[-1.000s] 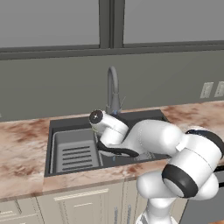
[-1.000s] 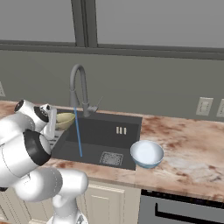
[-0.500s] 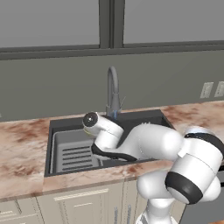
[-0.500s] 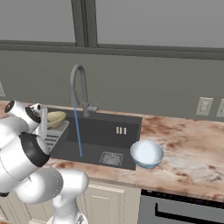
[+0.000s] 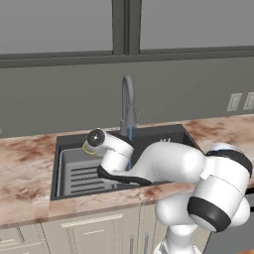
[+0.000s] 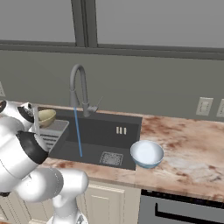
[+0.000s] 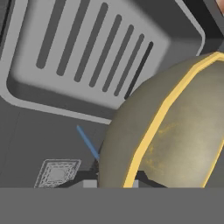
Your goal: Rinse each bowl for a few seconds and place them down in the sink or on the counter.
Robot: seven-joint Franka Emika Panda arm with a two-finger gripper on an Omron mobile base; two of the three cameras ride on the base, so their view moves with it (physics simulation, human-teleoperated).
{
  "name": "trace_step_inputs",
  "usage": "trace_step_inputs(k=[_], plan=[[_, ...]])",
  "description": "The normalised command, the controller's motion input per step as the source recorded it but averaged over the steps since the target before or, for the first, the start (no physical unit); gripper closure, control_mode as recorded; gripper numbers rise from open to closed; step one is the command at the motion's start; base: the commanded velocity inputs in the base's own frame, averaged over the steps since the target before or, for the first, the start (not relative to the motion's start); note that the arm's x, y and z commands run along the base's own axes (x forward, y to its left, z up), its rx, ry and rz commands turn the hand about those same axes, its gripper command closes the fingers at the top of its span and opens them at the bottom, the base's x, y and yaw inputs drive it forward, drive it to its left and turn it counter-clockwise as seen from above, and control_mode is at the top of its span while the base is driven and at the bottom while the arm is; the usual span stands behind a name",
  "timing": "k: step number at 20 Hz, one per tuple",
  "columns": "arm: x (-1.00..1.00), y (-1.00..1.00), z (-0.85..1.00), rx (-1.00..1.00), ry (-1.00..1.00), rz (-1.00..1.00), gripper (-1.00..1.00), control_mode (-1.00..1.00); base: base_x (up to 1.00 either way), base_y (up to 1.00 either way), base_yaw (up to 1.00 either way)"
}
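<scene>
Reaching left over drying tray [image 5: 84, 174], fingers clamping olive-gold bowl [image 7: 175, 127].

Two bowls: one olive-gold bowl [image 6: 46, 117] over ribbed drying tray [image 6: 54, 133], one pale blue bowl [image 6: 147, 153] on counter [image 6: 192, 148]. One sink [image 6: 111, 138], one gooseneck faucet [image 6: 78, 89], one water stream [image 6: 78, 133], one square drain [image 6: 111, 158]. Three wall outlets [image 6: 203, 106].

A dark-framed window [image 6: 83, 22] spans the grey wall [image 6: 144, 83] above beige cabinets [image 5: 94, 230]; white outlets [image 6: 204, 106] dot the wall, with a dark oven front [image 6: 183, 210] at lower right.
</scene>
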Motion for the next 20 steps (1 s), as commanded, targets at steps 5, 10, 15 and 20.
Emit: trace_step_inputs(k=[5,10,15,20], plan=[[-0.01,0.28,0.11,0.00,0.00,0.15,1.00,-1.00,0.00,0.00,0.00],[-0.03,0.30,0.11,0.00,0.00,0.14,1.00,-1.00,0.00,0.00,0.00],[-0.14,0.22,0.14,0.01,-0.03,0.12,1.00,-1.00,0.00,0.00,0.00],[-0.24,0.12,0.16,0.02,-0.04,0.11,1.00,-1.00,0.00,0.00,0.00]])
